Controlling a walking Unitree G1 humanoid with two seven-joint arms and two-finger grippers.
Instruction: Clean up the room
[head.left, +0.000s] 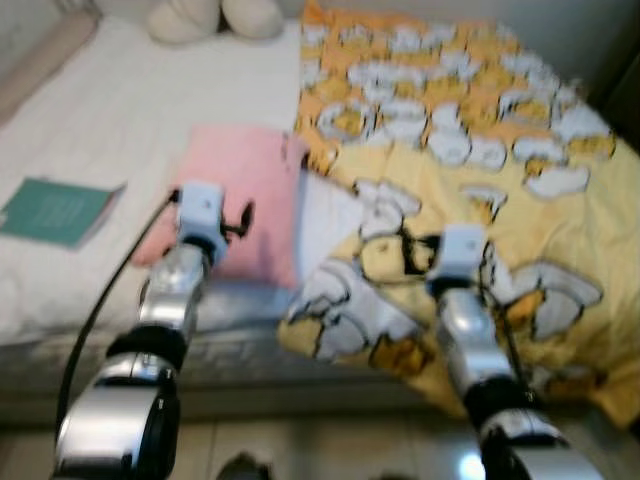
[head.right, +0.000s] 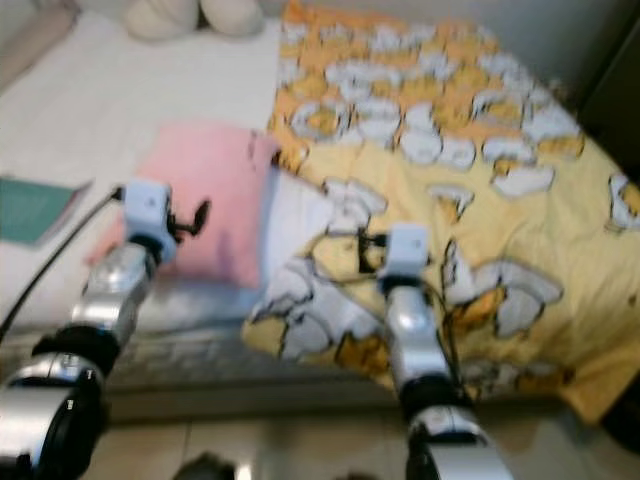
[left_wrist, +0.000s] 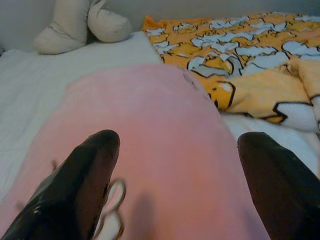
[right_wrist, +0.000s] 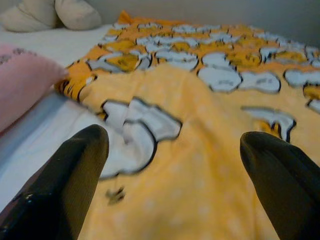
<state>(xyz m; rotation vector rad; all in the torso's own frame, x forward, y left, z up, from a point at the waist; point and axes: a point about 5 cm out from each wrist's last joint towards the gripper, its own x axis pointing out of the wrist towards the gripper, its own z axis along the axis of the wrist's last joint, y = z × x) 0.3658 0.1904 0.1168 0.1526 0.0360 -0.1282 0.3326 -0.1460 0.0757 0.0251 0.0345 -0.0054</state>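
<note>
A pink pillow (head.left: 240, 190) lies on the white bed sheet (head.left: 120, 120), touching the crumpled edge of a yellow blanket (head.left: 480, 150) printed with white ducks. My left gripper (left_wrist: 178, 139) hovers open just over the near part of the pink pillow (left_wrist: 150, 115), with nothing between its fingers. Above the blanket's near folds (right_wrist: 165, 165), my right gripper (right_wrist: 173, 134) is open and holds nothing. From the head, both silver arms reach over the bed's front edge: the left arm (head.left: 175, 290) and the right arm (head.left: 470, 340).
A teal book (head.left: 55, 210) lies on the sheet at the left. Beige plush cushions (head.left: 215, 15) sit at the head of the bed. The grey bed edge (head.left: 230, 350) runs across in front of me, with tiled floor (head.left: 330, 450) below it.
</note>
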